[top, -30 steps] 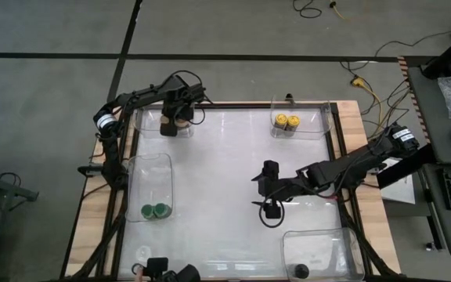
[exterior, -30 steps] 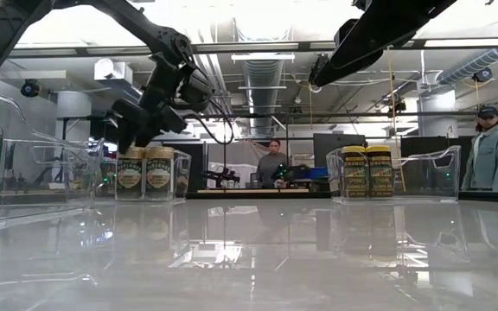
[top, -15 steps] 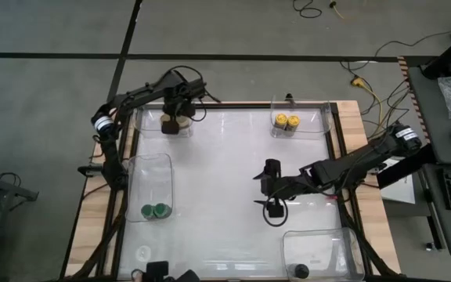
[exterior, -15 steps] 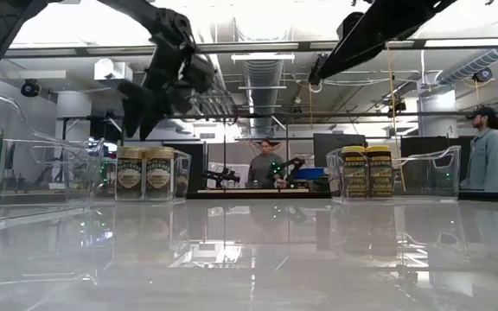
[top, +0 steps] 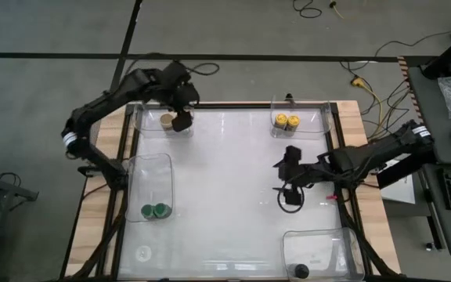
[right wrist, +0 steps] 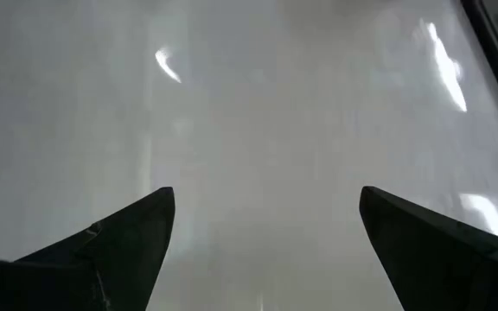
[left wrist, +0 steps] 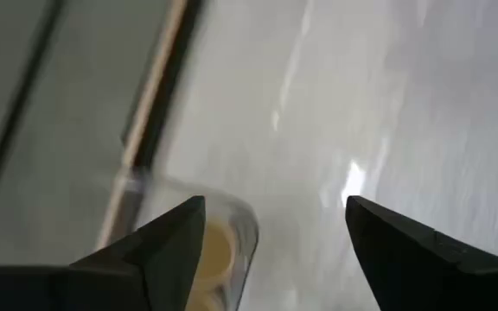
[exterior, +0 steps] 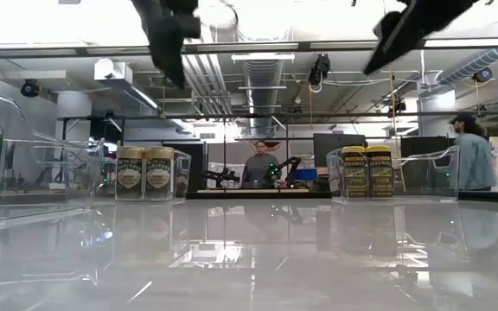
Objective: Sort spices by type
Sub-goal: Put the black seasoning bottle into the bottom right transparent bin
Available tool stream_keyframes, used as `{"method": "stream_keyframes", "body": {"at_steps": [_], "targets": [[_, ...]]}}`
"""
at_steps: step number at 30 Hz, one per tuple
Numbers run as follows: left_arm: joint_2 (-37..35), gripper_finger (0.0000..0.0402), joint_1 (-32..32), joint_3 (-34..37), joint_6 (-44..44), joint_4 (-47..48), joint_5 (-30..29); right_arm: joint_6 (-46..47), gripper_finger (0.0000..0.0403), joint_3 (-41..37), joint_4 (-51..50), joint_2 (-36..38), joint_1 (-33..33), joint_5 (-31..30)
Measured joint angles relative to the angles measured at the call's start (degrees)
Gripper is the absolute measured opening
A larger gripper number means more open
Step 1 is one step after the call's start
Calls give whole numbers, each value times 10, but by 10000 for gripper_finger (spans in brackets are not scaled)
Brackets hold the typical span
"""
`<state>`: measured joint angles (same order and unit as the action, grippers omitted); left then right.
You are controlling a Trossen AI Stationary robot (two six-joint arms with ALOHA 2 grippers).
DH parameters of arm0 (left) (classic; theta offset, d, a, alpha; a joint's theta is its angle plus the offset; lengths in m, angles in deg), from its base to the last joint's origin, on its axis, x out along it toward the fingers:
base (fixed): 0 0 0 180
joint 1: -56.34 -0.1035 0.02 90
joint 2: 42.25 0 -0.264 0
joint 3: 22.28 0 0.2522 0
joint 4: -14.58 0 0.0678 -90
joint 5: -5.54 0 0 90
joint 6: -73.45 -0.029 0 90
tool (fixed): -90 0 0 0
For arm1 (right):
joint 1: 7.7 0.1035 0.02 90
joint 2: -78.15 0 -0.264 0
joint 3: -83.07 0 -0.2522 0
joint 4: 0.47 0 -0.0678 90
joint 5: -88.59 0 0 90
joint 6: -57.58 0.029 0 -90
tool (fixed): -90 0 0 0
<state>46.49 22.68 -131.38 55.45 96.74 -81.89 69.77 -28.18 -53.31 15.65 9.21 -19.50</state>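
Four clear rectangular plastic bins sit along the edges of the glossy white table. The far-left bin holds two tan-lidded spice jars; the far-right bin two yellow-lidded spice jars; the near-left bin two green-lidded spice jars; the near-right bin one black-lidded spice jar. The left gripper hangs above the tan-lidded jars, jaws apart, holding nothing. The right gripper hovers over bare table right of centre, jaws wide, empty.
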Motion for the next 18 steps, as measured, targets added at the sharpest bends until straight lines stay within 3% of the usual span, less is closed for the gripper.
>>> {"method": "stream_keyframes", "body": {"at_steps": [11,18], "targets": [[-159,260,128,221,47,-293,1,102,359,91,-318,-33,-81,8],[-215,260,219,354,63,-464,-3,102,359,102,-427,-78,-123,60]]}}
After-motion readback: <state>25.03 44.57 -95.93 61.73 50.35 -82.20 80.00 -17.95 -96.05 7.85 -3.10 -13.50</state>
